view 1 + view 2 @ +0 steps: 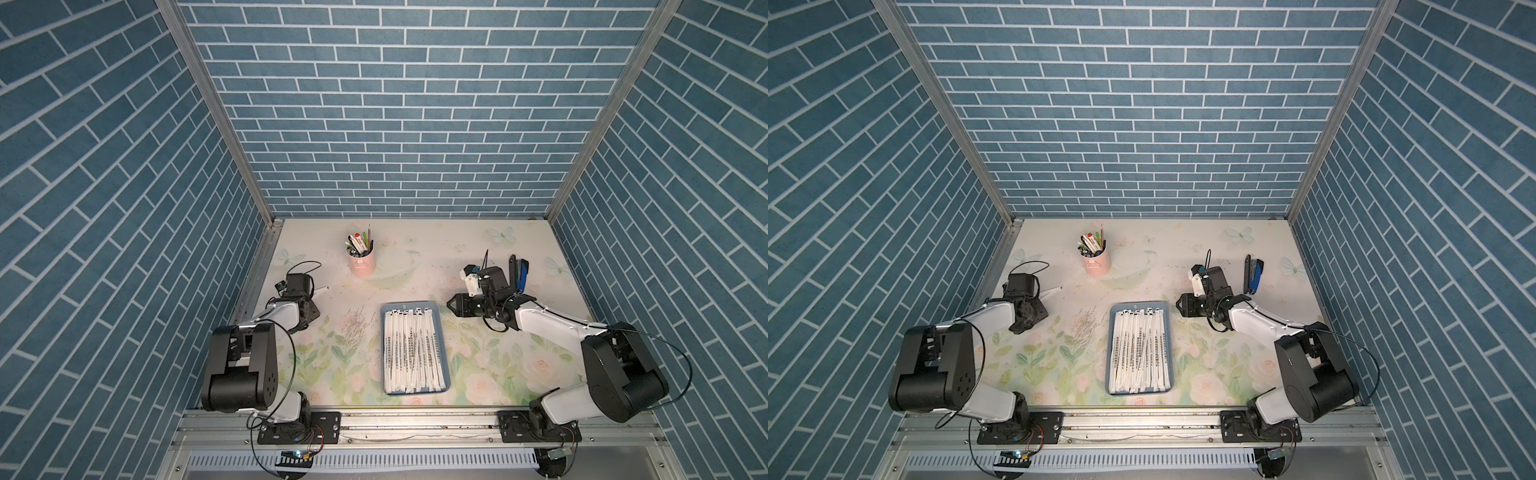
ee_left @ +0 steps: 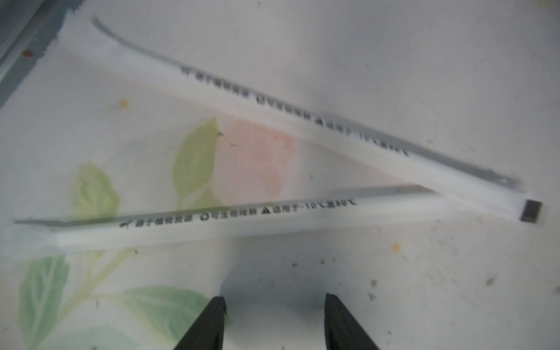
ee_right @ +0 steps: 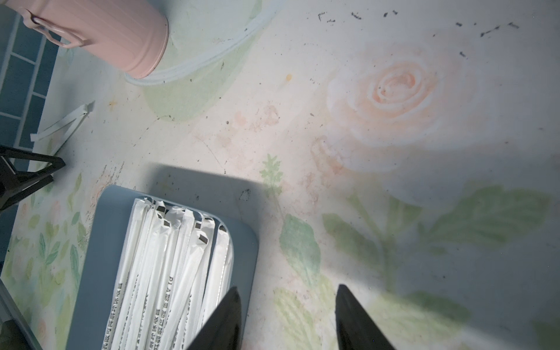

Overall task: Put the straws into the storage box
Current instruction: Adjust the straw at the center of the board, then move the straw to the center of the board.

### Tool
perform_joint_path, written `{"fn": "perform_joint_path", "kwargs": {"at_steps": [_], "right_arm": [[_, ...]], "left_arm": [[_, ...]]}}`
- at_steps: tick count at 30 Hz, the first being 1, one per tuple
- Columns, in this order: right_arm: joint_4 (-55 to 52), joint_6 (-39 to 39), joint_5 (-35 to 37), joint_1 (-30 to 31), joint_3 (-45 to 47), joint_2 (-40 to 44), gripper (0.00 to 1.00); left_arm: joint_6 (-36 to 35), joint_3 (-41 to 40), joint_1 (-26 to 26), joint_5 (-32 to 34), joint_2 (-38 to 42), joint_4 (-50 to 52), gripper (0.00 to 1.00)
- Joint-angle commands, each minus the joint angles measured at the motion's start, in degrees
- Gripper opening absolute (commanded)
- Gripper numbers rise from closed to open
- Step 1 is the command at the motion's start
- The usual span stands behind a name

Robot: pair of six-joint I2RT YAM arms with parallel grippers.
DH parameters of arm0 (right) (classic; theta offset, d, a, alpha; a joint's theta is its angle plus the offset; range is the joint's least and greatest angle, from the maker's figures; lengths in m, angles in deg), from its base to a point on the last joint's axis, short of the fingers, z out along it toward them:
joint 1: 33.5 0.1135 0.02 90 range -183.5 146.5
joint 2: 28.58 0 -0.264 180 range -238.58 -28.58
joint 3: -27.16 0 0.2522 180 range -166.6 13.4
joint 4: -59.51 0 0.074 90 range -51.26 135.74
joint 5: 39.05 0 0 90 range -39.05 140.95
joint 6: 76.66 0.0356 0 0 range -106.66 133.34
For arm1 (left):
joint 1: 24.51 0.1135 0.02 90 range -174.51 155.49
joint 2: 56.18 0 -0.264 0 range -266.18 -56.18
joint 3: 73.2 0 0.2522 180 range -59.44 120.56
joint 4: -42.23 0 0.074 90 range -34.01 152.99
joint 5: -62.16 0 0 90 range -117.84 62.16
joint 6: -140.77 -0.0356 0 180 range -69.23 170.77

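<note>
The storage box sits mid-bench toward the front edge, packed with straws laid lengthwise, the only way they fit. Two loose straws lie near the bench's left edge, meeting at one end in a V. The left fingers hang spread and empty just short of them, apparently lined up for a pick. The right fingers, also spread and empty, hover by the box's far right corner, probably keeping clear.

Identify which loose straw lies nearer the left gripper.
The nearer straw, its print crisp, lies just ahead of the left gripper; the farther straw slants away, showing its black end mark.
</note>
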Motion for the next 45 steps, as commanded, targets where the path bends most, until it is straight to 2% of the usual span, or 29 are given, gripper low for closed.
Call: {"fn": "perform_joint_path", "kwargs": {"at_steps": [1,3,6,12,17,24,27,35,40,45], "right_arm": [[0.02,0.15,0.23,-0.19,0.27,0.85,0.51],[0.03,0.15,0.27,-0.18,0.32,0.89,0.51],[-0.11,0.15,0.15,-0.23,-0.01,0.75,0.51],[-1.20,-0.14,0.36,-0.18,-0.47,1.36,0.51],[-2.04,-0.64,1.11,-0.18,-0.05,2.01,0.51],[-2.29,-0.72,1.26,-0.30,-0.11,1.92,0.51],[-2.55,-0.89,1.29,-0.29,-0.36,1.83,0.51],[-2.21,-0.80,0.76,-0.29,-0.63,1.13,0.50],[-2.20,-0.79,0.87,-0.27,-0.89,0.96,0.51],[-2.03,-0.69,0.96,-0.26,-1.16,0.73,0.50]], "left_arm": [[1.21,1.03,-0.84,0.63,3.10,2.28,0.56],[-0.18,3.44,-0.84,1.35,4.37,4.18,0.56],[-3.73,7.57,0.15,5.72,3.57,5.43,0.57],[-8.04,16.04,7.04,6.70,-5.78,2.48,0.58],[-12.11,24.98,7.91,7.18,-15.78,1.92,0.58],[-13.07,29.08,8.39,5.81,-24.19,1.14,0.57],[-11.64,27.51,8.37,5.91,-24.86,1.17,0.55],[-7.23,16.40,7.96,4.68,-19.92,-1.47,0.52],[-2.50,8.49,6.87,2.66,-13.22,-2.02,0.52],[3.64,1.18,2.83,-0.77,-6.28,-2.48,0.51]]}}
